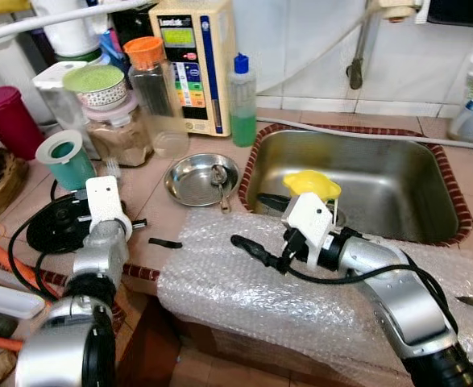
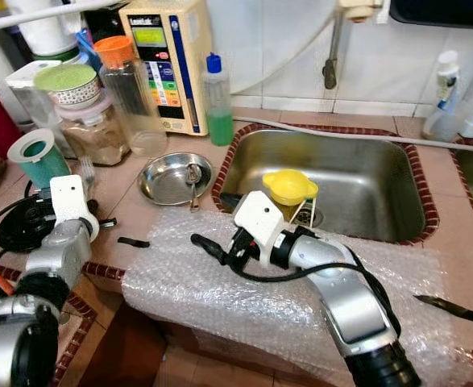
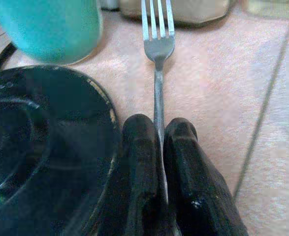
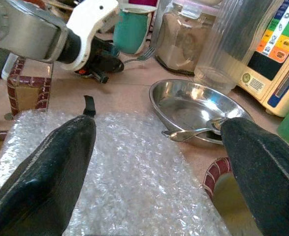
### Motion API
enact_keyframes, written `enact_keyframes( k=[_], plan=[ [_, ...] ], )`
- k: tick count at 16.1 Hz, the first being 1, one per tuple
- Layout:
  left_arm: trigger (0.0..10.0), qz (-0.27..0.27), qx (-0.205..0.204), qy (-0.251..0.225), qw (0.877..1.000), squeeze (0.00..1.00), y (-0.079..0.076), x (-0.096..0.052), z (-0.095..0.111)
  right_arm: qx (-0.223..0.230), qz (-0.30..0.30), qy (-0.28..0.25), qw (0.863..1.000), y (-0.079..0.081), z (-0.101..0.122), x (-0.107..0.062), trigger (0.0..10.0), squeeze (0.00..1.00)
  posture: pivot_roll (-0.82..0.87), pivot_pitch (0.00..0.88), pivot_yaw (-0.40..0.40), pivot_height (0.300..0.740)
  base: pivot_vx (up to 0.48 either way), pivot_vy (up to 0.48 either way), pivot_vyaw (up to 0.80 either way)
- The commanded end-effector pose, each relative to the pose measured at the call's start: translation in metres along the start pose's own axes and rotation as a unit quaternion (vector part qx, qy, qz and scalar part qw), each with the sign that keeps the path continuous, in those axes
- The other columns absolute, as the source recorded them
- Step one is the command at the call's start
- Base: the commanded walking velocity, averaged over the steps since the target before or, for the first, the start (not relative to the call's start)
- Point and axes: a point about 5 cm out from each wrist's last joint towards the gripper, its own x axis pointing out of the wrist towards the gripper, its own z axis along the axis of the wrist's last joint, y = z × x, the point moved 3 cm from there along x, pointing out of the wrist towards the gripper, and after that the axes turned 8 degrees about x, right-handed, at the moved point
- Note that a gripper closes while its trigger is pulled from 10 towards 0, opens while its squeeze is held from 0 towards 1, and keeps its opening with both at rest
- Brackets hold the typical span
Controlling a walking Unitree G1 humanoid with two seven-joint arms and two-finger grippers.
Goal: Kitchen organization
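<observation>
Left wrist view: left gripper [image 3: 159,142] pinched fork [image 3: 157,54] handle, fork flat on counter [image 3: 208,88] beside teal cup [image 3: 46,27]. Right gripper [image 4: 154,147] spread wide over bubble wrap [image 4: 129,172]. Best lift straight, slow, clear of black dish [image 3: 41,142].

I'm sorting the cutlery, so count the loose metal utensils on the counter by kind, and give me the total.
Forks: 1, the fork pinched by the left gripper.
Spoons: 1, the spoon lying in the steel dish.
Knives: 0.
Total: 2
</observation>
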Motion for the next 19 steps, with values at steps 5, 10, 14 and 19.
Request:
enact_keyframes(
  k=[5, 10, 14, 19],
  plan=[
    [0.0, -0.025, 0.011, -0.096, 0.995, 0.00, -0.007, -0.013, 0.020, -0.015, 0.005, -0.007, 1.000, -0.004, 0.004, 0.004, 10.0, 0.00, 0.06, 0.000, 0.088, 0.740, 0.000, 0.000, 0.00],
    [0.0, -0.099, 0.080, -0.199, 0.972, 0.00, -0.036, -0.034, 0.046, -0.028, -0.047, -0.025, 0.998, -0.022, 0.008, 0.004, 10.0, 0.00, 0.06, 0.000, 0.093, 0.740, 0.000, 0.000, 0.00],
    [0.0, -0.131, 0.114, -0.232, 0.957, 0.00, -0.053, -0.047, 0.053, -0.018, -0.096, -0.049, 0.994, -0.039, 0.013, 0.002, 10.0, 0.00, 0.06, 0.000, 0.099, 0.740, 0.000, 0.000, 0.00],
    [9.5, -0.021, 0.094, -0.179, 0.979, 0.00, -0.010, -0.020, 0.062, -0.020, -0.103, -0.054, 0.993, -0.041, 0.012, 0.002, 10.0, 0.00, 0.06, 0.000, 0.100, 0.740, 0.000, 0.000, 0.00]
  ],
)
